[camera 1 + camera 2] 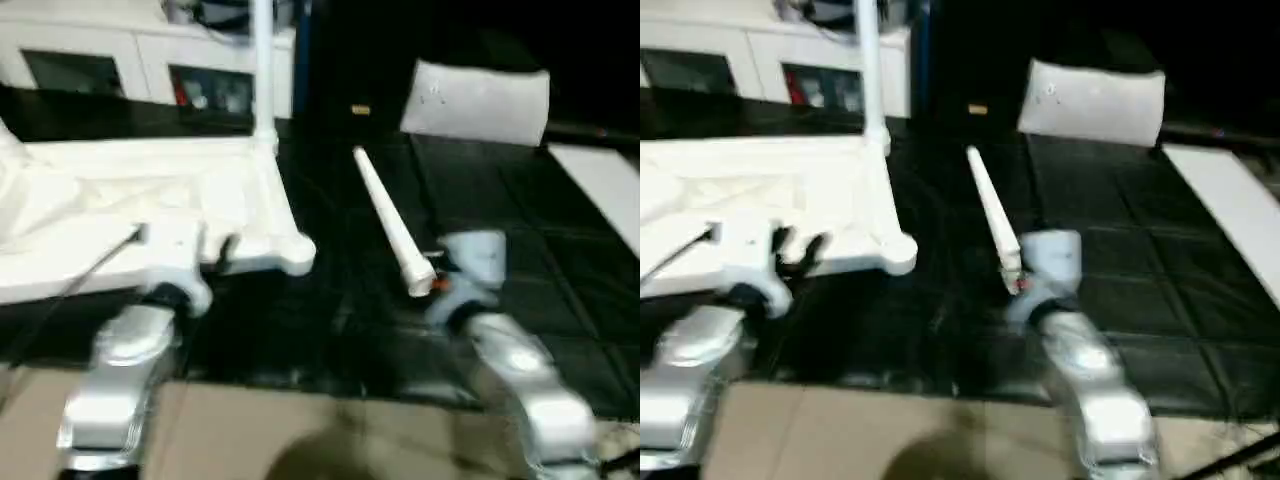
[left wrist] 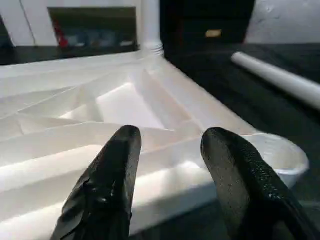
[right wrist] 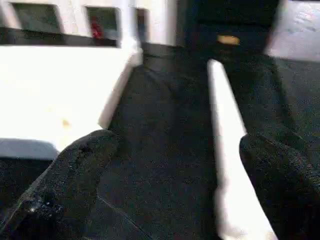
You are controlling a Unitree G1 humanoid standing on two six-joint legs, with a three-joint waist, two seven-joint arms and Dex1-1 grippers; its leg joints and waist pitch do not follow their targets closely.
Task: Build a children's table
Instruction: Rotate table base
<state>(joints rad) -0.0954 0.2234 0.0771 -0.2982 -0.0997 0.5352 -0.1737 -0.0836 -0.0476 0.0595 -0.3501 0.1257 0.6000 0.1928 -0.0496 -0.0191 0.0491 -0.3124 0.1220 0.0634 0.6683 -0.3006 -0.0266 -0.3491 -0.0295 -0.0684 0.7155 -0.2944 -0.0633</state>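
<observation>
White ribbed square plastic tabletop (image 1: 150, 210) lies underside up; left hand (image 2: 170, 175), half open, hovers at its edge, gripping nothing. Right hand (image 3: 165, 185), wide open, straddles a loose white tapered leg (image 1: 390, 220).

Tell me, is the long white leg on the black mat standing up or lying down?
Lying down. The loose leg rests flat along the black mat, unlike the upright leg in the tabletop's corner.

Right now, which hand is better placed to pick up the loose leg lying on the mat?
Right. The right hand is open with the loose leg lying between its fingers, near end closest. The left hand is over the tabletop rim.
</observation>
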